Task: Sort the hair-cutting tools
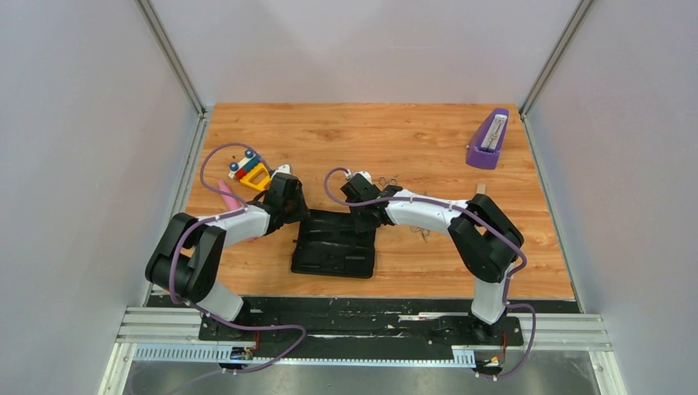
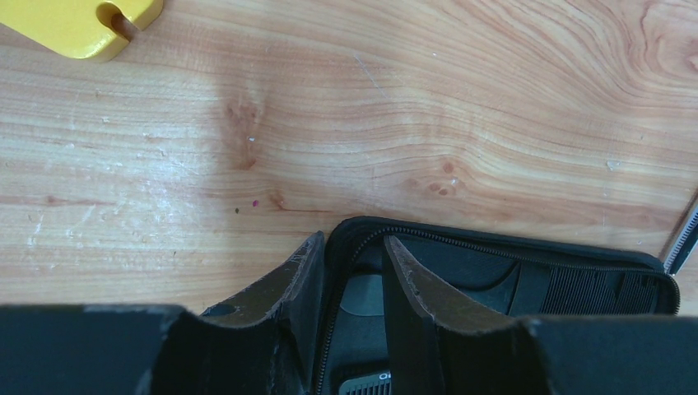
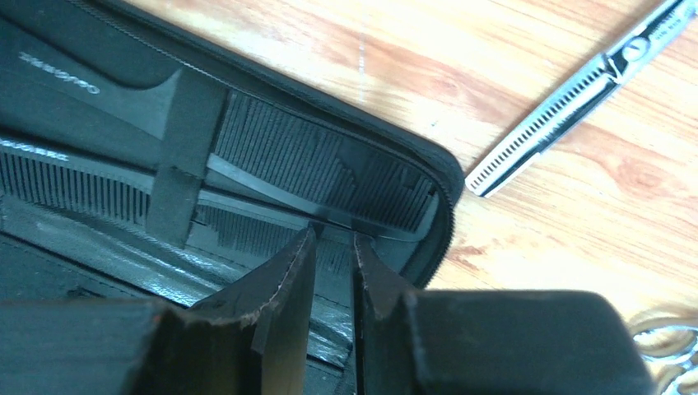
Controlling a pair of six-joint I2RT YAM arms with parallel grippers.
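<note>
From above, the black zip case (image 1: 333, 247) lies open on the wood-grain worktop (image 1: 411, 140). My left fingers (image 1: 296, 214) are at its far left corner and my right fingers (image 1: 370, 212) at its far right corner.

At my left wrist, the fingers stand part spread astride the case's zipped rim, one outside on the wood and one inside over the lining. There is a gap on the inner side, so they are not clamping it.

At my right wrist, the fingers are drawn close together with their tips at the spine of one of two black combs (image 3: 329, 160). The combs lie lengthwise in the case, their fine matte teeth tucked under an elastic strap (image 3: 173, 164). I cannot tell whether I am pinching that spine.

Off to my right, past the rim, silver thinning scissors (image 3: 560, 99) lie on the wood. Their toothed blade slants towards the case corner. The loops of the second scissors (image 3: 671, 350) show just beside my wrist.

Both pairs are hard, thin and flat on the wood. I judge my right arm the nearer for them.
</note>
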